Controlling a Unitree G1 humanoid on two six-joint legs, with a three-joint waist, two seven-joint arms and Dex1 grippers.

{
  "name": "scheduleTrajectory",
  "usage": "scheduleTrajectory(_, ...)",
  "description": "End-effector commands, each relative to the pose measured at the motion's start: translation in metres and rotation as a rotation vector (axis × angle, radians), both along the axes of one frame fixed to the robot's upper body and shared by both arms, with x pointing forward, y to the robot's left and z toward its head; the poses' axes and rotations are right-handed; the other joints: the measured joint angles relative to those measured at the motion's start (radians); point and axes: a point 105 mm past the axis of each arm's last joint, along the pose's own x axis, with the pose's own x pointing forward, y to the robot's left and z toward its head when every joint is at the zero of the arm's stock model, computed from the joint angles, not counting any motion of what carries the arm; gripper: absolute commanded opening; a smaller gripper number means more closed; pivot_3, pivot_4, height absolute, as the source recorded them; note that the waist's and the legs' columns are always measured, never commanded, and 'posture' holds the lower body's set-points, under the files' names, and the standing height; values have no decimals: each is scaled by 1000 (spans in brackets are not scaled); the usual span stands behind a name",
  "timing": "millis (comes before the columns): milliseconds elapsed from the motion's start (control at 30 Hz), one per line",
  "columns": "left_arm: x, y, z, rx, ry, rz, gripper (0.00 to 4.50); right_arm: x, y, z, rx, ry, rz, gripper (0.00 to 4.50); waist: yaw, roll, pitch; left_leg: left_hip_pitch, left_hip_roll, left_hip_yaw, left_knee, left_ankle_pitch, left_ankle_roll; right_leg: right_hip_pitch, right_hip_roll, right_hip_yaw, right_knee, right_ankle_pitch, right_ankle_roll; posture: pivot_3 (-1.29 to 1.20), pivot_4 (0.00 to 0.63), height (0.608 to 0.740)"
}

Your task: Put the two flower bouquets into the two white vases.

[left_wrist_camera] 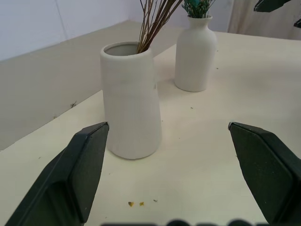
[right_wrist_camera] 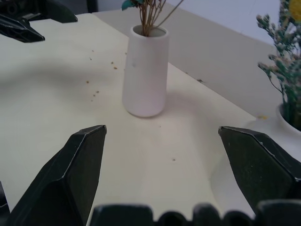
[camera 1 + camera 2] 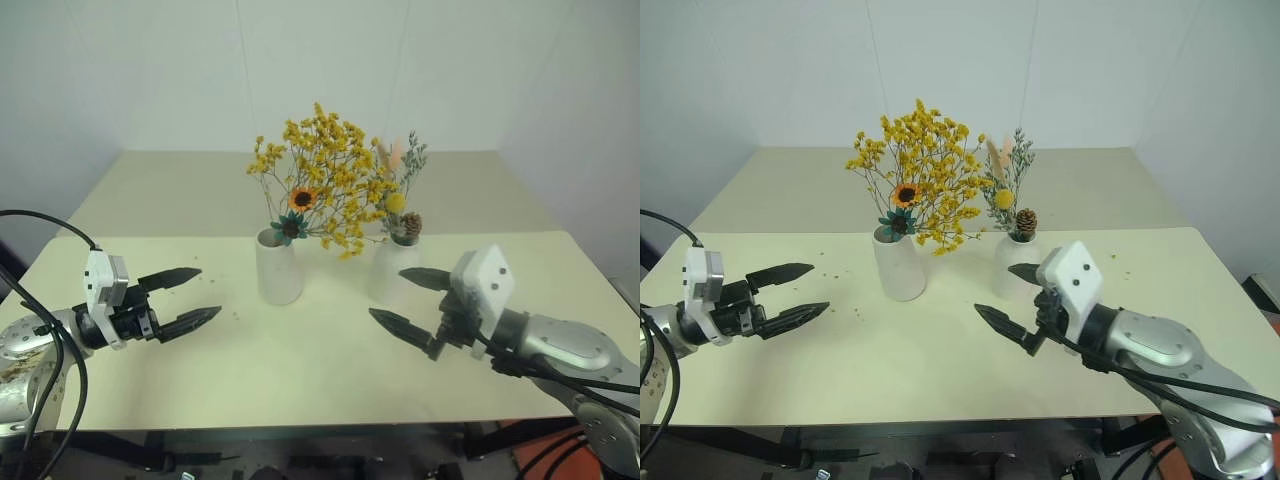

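On the smooth cream table (image 3: 300,350), the matte tapered vase (image 3: 279,268) holds the frothy yellow spray (image 3: 320,165), the rounder bottle vase (image 3: 1012,266), half-hidden, the grey-green sprig (image 3: 1015,190); left gripper (image 3: 185,297) and right gripper (image 3: 408,298) gape empty.

Yellow bouquet (image 3: 320,165) upright in tapered vase (image 3: 279,267) — grey-green sprig (image 3: 403,190) in rounder vase (image 3: 392,270) beside it.

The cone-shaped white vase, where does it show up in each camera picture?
Left eye view: cone vase, center, left of the bottle vase.
Right eye view: left of center.
Left wrist view: near, tall, stems inside.
Right wrist view: farther back, upper middle.
Shared landmark: the bottle vase beside it.
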Motion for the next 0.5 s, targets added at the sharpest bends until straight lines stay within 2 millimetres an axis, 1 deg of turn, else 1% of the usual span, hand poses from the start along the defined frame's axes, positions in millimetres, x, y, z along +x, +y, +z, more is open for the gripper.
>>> scheduleTrajectory(33,-5,-3,8,36,-25,-38,4457,-6,-14,9,-32,-35,-31,4500,1,0,0,0,0,0,0,0,0,0,0,0,0,0,0,0,150,740)
scheduleTrajectory(133,-4,-4,8,32,-24,-44,4457,-8,-29,9,-59,-25,-78,4500,5,0,0,0,0,0,0,0,0,0,0,0,0,0,0,0,150,740)
scheduleTrajectory(200,-3,-5,8,31,-17,-52,4457,-11,-36,9,-74,-18,-97,4500,6,0,0,0,0,0,0,0,0,0,0,0,0,0,0,0,150,740)
scheduleTrajectory(300,-3,-6,8,39,-6,-66,4457,-14,-41,9,-90,-12,-117,4500,6,0,0,0,0,0,0,0,0,0,0,0,0,0,1,0,150,740)
scheduleTrajectory(367,-2,-9,8,40,-2,-83,4457,-16,-46,8,-101,-9,-131,4500,7,0,0,0,0,0,0,0,0,0,0,0,0,-2,4,0,150,740)
scheduleTrajectory(500,0,-13,8,39,-2,-95,4457,-18,-48,7,-106,-6,-142,4500,7,0,0,0,0,1,0,0,0,0,0,1,-1,-4,6,0,150,740)
